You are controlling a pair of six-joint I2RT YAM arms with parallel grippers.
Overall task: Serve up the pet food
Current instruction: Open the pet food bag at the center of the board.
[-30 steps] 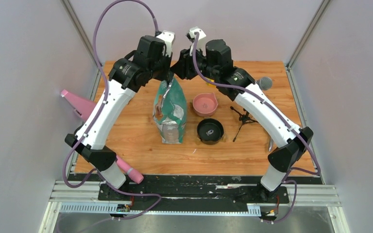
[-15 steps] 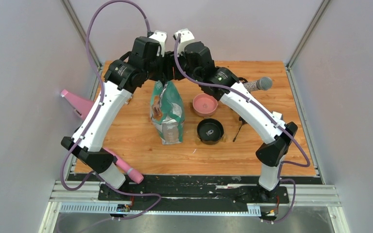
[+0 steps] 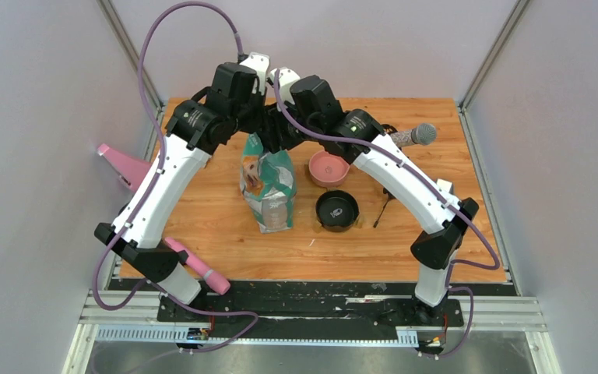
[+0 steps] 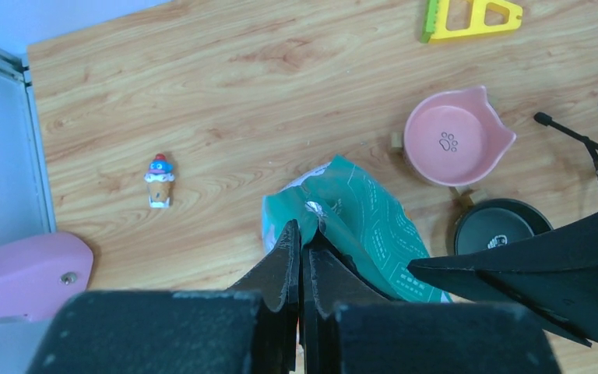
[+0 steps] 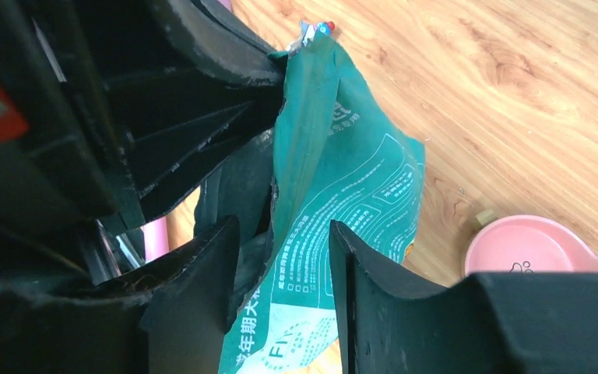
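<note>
The teal-green and white bag (image 3: 269, 187) stands on the wooden table (image 3: 202, 226), left of the bowls. My left gripper (image 4: 302, 234) is shut on the bag's top edge (image 4: 335, 195) and holds it upright. My right gripper (image 5: 284, 230) is open at the bag's top from the right, with the bag's printed wall (image 5: 350, 179) hanging between its fingers. In the top view both grippers meet above the bag, the left gripper (image 3: 255, 134) and the right gripper (image 3: 279, 140) close together. The pet food is hidden inside the bag.
A pink bowl (image 3: 328, 166) and a black bowl (image 3: 336, 209) sit just right of the bag. A microphone (image 3: 414, 135) on a small tripod (image 3: 388, 192) stands further right. A yellow toy (image 4: 471, 15) and an ice-cream toy (image 4: 159, 180) lie beyond.
My right gripper has come down at the bag's top and opened around its wall. The left gripper has stayed shut on the bag, which has shifted slightly left.
</note>
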